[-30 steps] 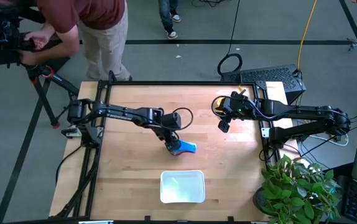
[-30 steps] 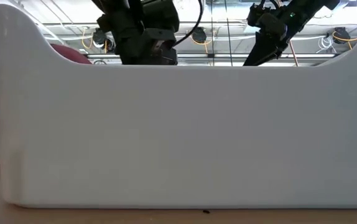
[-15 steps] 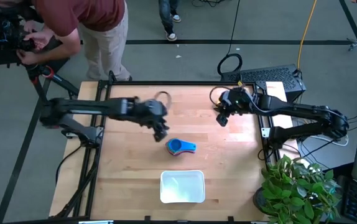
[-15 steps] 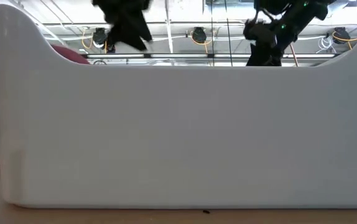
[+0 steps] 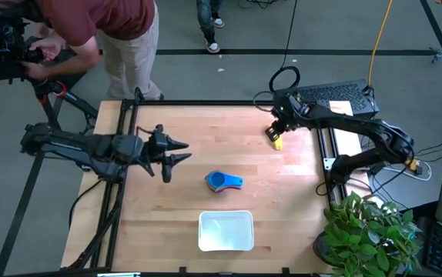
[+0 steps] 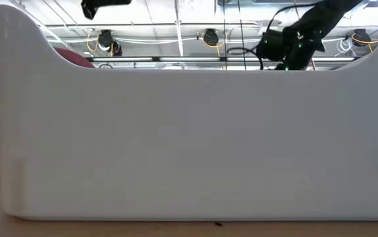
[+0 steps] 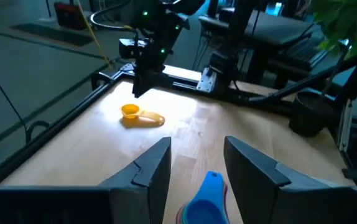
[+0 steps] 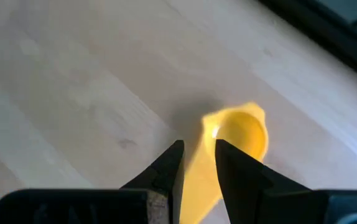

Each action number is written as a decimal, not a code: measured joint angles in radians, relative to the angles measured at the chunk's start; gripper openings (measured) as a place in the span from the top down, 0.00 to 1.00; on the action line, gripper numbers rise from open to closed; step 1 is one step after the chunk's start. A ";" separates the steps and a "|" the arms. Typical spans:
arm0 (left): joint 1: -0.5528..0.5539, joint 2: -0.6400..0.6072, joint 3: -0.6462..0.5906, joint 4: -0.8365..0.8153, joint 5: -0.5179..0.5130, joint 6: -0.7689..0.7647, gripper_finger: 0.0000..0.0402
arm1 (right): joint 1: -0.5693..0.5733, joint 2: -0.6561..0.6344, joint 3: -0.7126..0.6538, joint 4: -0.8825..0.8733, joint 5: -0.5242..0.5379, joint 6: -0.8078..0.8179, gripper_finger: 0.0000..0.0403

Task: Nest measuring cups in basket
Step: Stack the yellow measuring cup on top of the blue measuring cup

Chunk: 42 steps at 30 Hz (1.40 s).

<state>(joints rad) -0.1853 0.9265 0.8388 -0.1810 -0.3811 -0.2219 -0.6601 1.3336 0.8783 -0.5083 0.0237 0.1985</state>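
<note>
Your left pincer hangs released over the left part of the surface, its two fingers spread with nothing between them, pointing right toward the stacked cups. Your right pincer sits low at the far right of the surface, fingers narrowed either side of the yellow cup's handle; it hovers over it, still part open and not yet gripping. The nested measuring cups, light blue on top with red showing beneath, lie mid-surface, well apart from the yellow one. The white basket stands near the front edge, just nearer than the stack.
</note>
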 joint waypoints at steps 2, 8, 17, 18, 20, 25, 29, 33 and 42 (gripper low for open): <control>0.000 -0.044 -0.084 0.092 -0.002 0.000 0.63 | -0.040 0.027 0.000 0.013 -0.021 0.003 0.79; 0.000 -0.135 -0.240 0.283 -0.002 -0.001 0.63 | -0.132 0.086 0.000 0.000 -0.029 0.001 0.79; 0.000 -0.155 -0.291 0.307 -0.001 -0.017 0.63 | -0.196 0.169 -0.038 0.059 -0.038 -0.004 0.79; 0.000 -0.155 -0.293 0.308 -0.001 -0.018 0.63 | -0.202 0.174 -0.049 0.077 -0.055 -0.004 0.79; 0.000 -0.154 -0.295 0.306 -0.001 -0.019 0.63 | -0.210 0.182 -0.073 0.121 -0.103 -0.003 0.79; 0.001 -0.154 -0.295 0.306 -0.001 -0.019 0.63 | -0.220 0.184 -0.103 0.175 -0.158 0.002 0.79; 0.001 -0.155 -0.295 0.305 0.000 -0.019 0.63 | -0.223 0.184 -0.112 0.178 -0.157 0.000 0.80; 0.001 -0.155 -0.295 0.305 0.000 -0.018 0.63 | -0.223 0.184 -0.124 0.191 -0.158 -0.016 0.87; 0.001 -0.154 -0.295 0.305 0.000 -0.020 0.63 | -0.219 0.177 -0.132 0.198 -0.233 -0.053 0.99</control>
<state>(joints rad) -0.1844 0.7720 0.5438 0.1238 -0.3813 -0.2416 -0.8796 1.5105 0.7467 -0.3098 -0.2090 0.1460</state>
